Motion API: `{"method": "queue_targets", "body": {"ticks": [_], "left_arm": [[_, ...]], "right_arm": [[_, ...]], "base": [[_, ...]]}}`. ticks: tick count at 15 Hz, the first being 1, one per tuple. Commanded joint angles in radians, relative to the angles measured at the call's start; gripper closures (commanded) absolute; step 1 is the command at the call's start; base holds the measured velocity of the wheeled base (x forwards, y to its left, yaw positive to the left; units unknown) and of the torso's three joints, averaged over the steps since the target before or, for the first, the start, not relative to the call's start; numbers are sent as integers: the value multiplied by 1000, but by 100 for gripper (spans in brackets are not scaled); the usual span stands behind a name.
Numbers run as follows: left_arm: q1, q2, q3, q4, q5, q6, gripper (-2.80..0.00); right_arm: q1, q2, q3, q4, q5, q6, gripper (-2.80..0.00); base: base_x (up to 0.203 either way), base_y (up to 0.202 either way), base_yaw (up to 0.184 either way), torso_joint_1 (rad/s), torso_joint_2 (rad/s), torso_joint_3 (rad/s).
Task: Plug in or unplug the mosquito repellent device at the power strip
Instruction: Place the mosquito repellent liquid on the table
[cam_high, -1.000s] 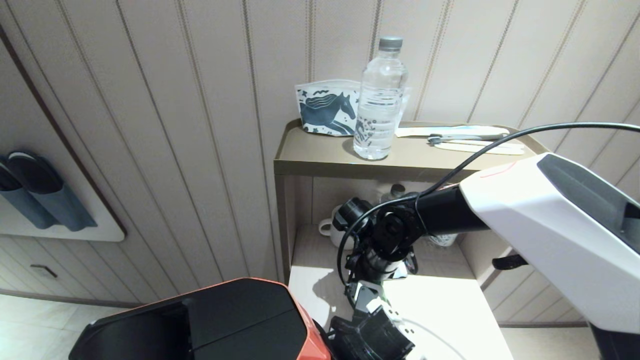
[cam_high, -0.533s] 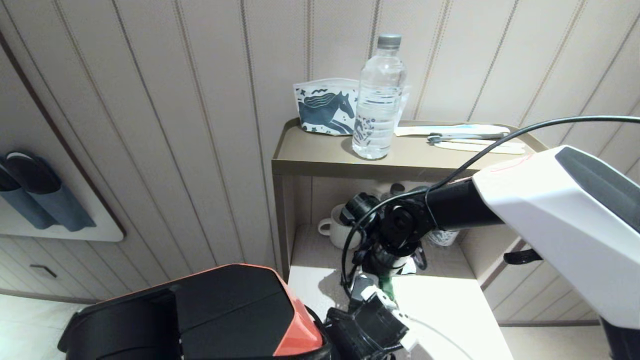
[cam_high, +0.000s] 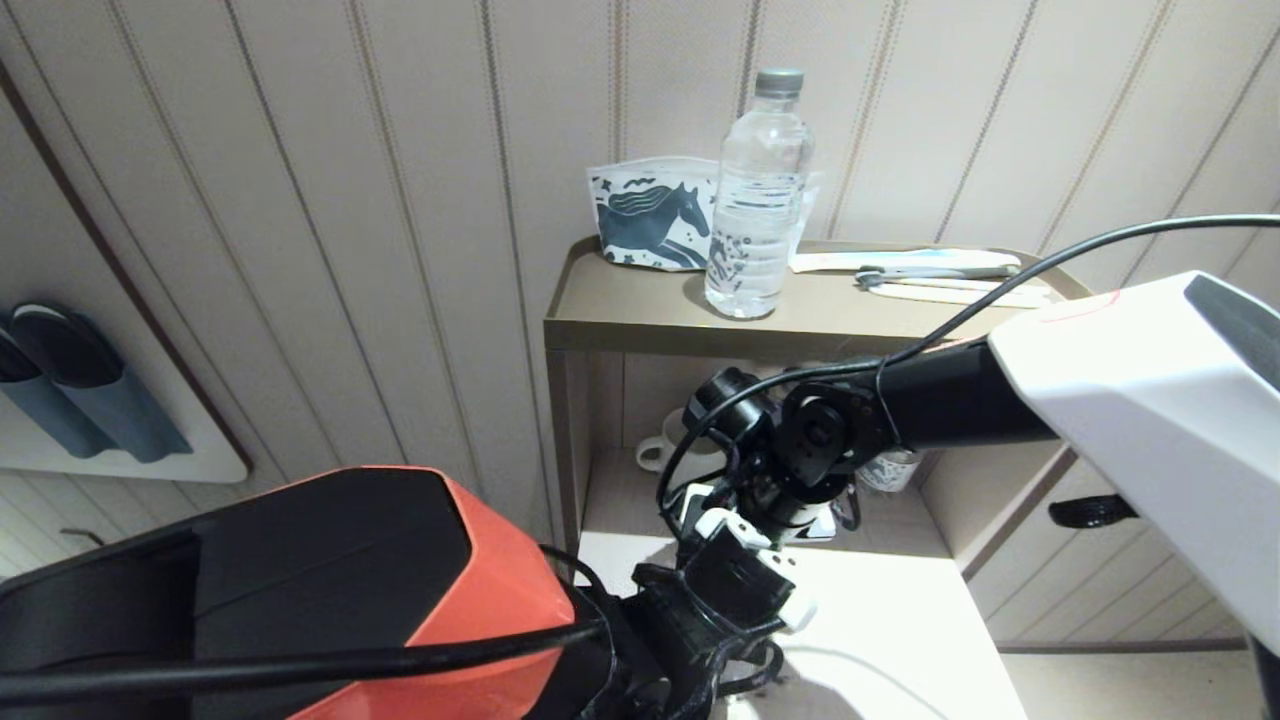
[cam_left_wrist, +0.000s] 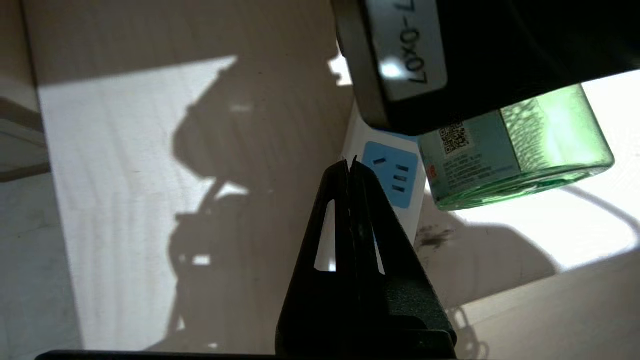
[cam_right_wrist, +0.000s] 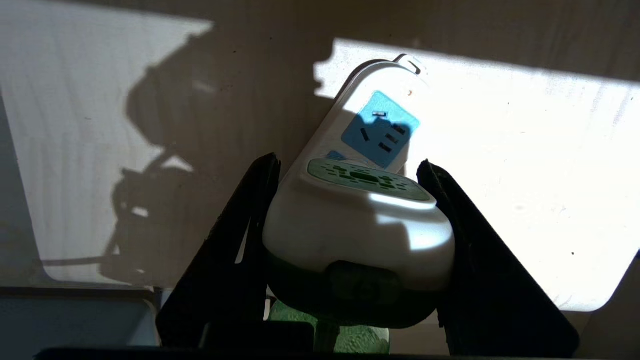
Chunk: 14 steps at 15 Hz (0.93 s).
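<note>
You had the right gripper (cam_right_wrist: 345, 200) clamped on the mosquito repellent device (cam_right_wrist: 357, 225), white-and-green top, translucent green bottle, above the power strip (cam_right_wrist: 372, 125) on the desk (cam_right_wrist: 525, 175). The left gripper (cam_left_wrist: 350, 167) was clenched empty nearby; the power strip lay beneath both.

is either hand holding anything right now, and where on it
The right hand grips the mosquito repellent device by the sides of its white top. The left hand is shut and holds nothing.
</note>
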Motion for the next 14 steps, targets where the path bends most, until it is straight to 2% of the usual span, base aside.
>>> {"method": "queue_targets", "body": {"ticks": [1, 4, 6, 8, 12, 14], "left_arm": [[9, -73, 51, -1, 4, -5, 0], [10, -106, 185, -11, 3, -19, 0], [12, -117, 277, -16, 10, -55, 0], [48, -166, 354, -27, 25, -84, 0], [112, -387, 557, -42, 27, -92, 0], [179, -527, 671, -43, 29, -91, 0]], "right_arm": [[4, -38, 18, 3, -1, 5, 0], [4, -53, 54, 2, 0, 10, 0], [0, -69, 78, 0, 3, 10, 0], [-2, -93, 102, -3, 5, 10, 0], [-6, -158, 162, -5, 5, 11, 0], [-8, -203, 194, -5, 6, 11, 0]], "base": [[0, 0, 0, 0, 0, 0], [0, 0, 0, 0, 0, 0], [0, 0, 0, 0, 0, 0], [0, 0, 0, 0, 0, 0], [0, 0, 0, 0, 0, 0], [0, 0, 0, 0, 0, 0]]}}
